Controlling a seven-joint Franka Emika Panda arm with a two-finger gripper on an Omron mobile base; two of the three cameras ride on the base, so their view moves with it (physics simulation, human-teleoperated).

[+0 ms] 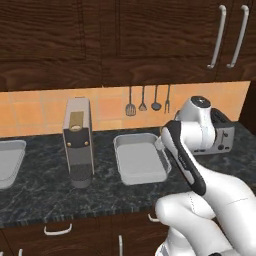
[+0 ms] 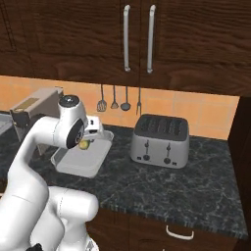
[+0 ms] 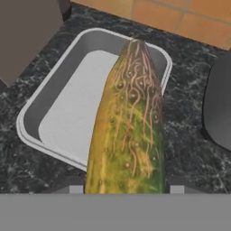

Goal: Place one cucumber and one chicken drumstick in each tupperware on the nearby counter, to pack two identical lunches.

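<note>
My gripper (image 3: 126,188) is shut on the cucumber (image 3: 128,131), a green-yellow oblong that sticks out forward between the fingertips (image 3: 76,187). It hangs over the right half of a pale grey tupperware (image 3: 54,94), whose floor is bare. That tupperware (image 1: 140,159) sits mid-counter, and the arm covers its right rim. From the right base view, the hand (image 2: 90,133) hovers above the tray (image 2: 78,164) with the cucumber's end (image 2: 84,144) peeking out. A second tupperware (image 1: 7,162) lies at the left edge. The chicken drumstick is out of view.
A tall grey coffee machine (image 1: 77,142) stands left of the middle tray. A silver toaster (image 2: 160,140) sits to its right on the dark marble counter (image 2: 196,191). Utensils (image 1: 147,100) hang on the tiled wall under dark wood cabinets.
</note>
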